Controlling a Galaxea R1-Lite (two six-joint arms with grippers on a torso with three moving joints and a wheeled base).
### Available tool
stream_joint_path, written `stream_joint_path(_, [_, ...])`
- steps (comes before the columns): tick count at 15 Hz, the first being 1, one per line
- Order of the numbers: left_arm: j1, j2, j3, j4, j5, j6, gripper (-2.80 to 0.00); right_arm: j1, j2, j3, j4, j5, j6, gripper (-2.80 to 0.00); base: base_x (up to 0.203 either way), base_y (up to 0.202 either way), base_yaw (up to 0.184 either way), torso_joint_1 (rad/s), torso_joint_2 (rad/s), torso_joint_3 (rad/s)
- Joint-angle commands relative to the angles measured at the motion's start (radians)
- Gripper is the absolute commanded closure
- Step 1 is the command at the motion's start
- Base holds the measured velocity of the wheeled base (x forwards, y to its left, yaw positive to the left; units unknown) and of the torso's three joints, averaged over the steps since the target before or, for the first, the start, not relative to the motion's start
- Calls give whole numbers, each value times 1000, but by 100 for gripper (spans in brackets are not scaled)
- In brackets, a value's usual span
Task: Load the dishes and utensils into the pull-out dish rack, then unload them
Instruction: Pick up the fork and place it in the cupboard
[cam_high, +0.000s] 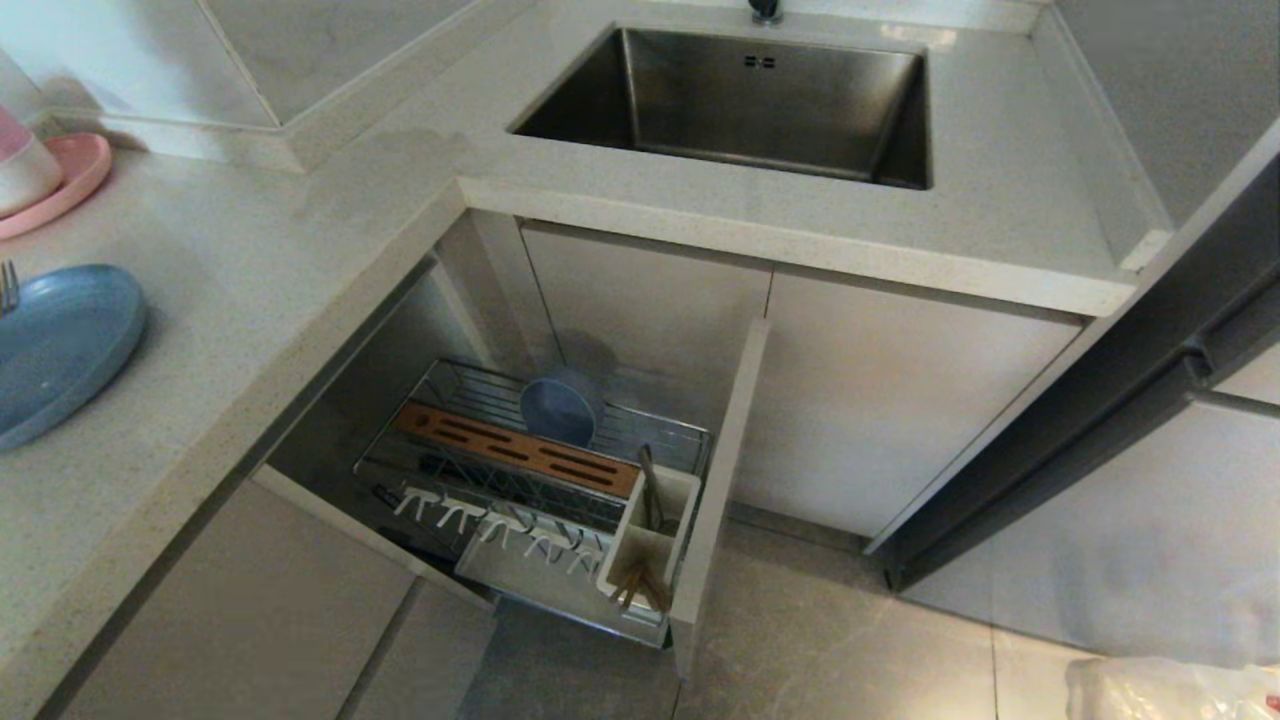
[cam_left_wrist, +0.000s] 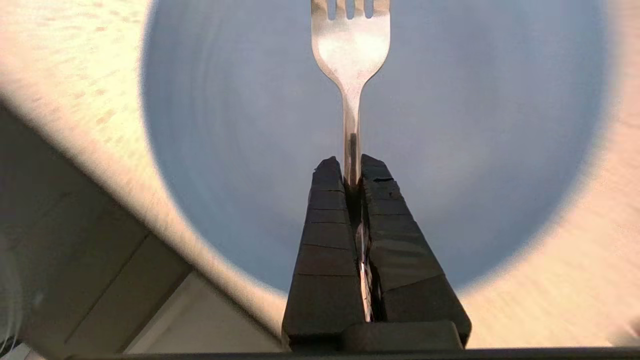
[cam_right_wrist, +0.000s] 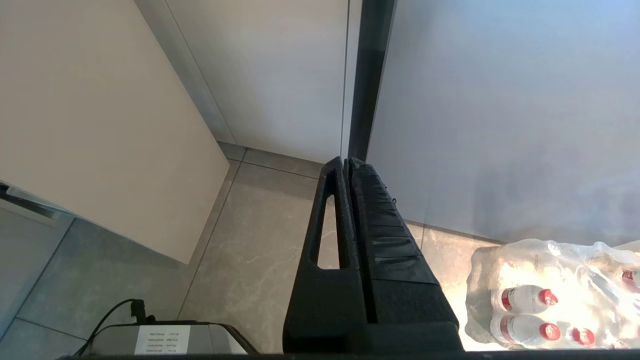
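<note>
Above the blue plate (cam_left_wrist: 475, 150) at the bench's left edge, our left end effector (cam_left_wrist: 352, 167) grips the fork (cam_left_wrist: 350, 55); bowl (cam_high: 560, 410) sits in the rack (cam_high: 480, 480).

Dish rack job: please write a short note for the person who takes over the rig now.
Left tool: shut on the fork handle, above the blue plate on the counter.
Right tool: shut, empty, parked over the floor.
Done: blue bowl and chopsticks are in the pull-out dish rack.
Left: fork into the utensil cup, plate into the rack, then unload everything.
</note>
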Motion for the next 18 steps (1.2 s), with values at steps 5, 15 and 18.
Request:
stream_joint_path(5, [-88,-214,105,5,-29,-12,0,0,2,0,0,0,0,0,0,0,0,0,0,0])
stream_joint_path(15, [-747,-273,291,0,-20,-37,0,0,1,0,0,0,0,0,0,0,0,0,0,0])
stream_joint_path(18, [-861,-211,289,-1,-13,-36,0,0,1,0,0,0,0,0,0,0,0,0,0,0])
